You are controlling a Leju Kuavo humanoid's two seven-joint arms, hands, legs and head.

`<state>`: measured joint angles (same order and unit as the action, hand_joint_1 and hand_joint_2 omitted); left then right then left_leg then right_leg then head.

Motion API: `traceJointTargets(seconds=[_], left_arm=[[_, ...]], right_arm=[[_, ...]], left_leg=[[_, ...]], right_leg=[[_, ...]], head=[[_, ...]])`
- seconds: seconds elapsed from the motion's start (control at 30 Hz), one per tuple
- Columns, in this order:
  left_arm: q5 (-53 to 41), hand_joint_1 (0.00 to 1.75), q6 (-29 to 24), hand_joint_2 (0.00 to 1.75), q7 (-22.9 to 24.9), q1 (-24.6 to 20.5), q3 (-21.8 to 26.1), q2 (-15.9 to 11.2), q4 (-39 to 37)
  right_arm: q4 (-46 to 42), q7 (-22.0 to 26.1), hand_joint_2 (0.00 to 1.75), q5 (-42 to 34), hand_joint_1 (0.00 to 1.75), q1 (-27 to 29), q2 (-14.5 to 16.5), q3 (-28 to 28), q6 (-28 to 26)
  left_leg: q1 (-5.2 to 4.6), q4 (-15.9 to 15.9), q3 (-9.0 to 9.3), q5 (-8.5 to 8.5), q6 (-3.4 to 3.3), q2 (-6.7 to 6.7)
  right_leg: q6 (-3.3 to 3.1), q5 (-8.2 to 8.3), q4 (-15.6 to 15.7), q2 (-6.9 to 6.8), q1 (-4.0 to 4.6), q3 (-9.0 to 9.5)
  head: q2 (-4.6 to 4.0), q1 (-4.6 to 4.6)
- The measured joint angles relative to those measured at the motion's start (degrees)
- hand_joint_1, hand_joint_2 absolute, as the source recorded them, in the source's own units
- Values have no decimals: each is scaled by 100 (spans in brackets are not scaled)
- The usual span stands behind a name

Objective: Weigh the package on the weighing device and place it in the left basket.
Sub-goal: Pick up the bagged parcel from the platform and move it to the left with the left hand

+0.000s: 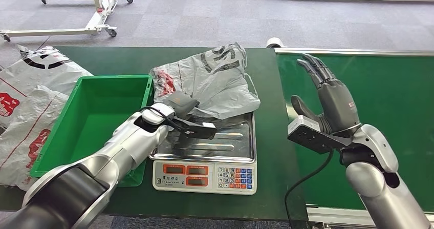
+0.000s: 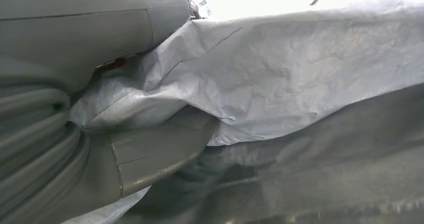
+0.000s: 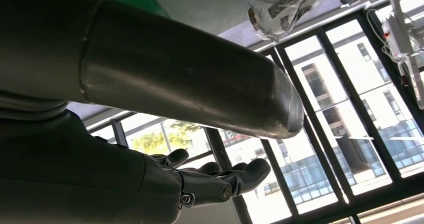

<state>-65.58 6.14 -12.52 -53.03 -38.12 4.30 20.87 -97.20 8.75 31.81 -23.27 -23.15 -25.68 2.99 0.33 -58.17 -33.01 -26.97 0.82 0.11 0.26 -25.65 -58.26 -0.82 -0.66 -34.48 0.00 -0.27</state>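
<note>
A crumpled grey plastic mailer bag, the package [image 1: 215, 83], lies half on the steel pan of the weighing scale [image 1: 233, 139] and half beyond the pan's far edge on the green bench [image 1: 266, 137]. It is a loose, wrinkled poly bag with a dark curved logo near its far end and a red printed mark on the fold toward the basket; its near edge droops onto the pan. The left wrist view shows the same bag as pale, creased film [image 2: 280, 78] pressed close against the hand's grey cover and thumb.

The left hand [image 1: 180, 106] sits at the bag's near-left edge above the pan, touching the plastic. Its fingers grip the bag.

The right hand [image 1: 332, 98] is raised over the green conveyor belt [image 1: 399, 111] to the right of the bench, well apart from the scale, fingers straight and spread, holding nothing. In the right wrist view its fingers [image 3: 235, 179] show extended against windows.

The scale stands near the bench's front edge, with red displays and a keypad on its front panel. The green basket [image 1: 92, 116] lies just left of it, touching or nearly so. More grey mailer bags [image 1: 30, 101] are heaped at the bench's left end.
</note>
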Motion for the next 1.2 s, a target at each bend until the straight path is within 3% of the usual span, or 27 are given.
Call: traceJointTargets(seconds=[0.4,0.87,1.2], left_arm=[[44,175,-74,175,-74,-128,0,-78,206],[26,175,-49,175,97,-916,0,-266,975],[16,175,-2,175,120,-1158,0,-274,1190]], right_arm=[[3,61,0,-120,0,12,-5,0,-1],[-20,42,0,-158,0,130,-97,92,-2],[-28,9,0,-141,0,120,-98,150,-2]], left_leg=[[0,-1,-1,0,0,1],[0,-2,-4,1,1,1],[0,-2,-4,1,1,1]], right_leg=[[0,0,0,0,0,-5],[0,1,0,2,0,-9],[1,2,0,2,0,-9]], head=[[0,1],[0,-1],[0,1]])
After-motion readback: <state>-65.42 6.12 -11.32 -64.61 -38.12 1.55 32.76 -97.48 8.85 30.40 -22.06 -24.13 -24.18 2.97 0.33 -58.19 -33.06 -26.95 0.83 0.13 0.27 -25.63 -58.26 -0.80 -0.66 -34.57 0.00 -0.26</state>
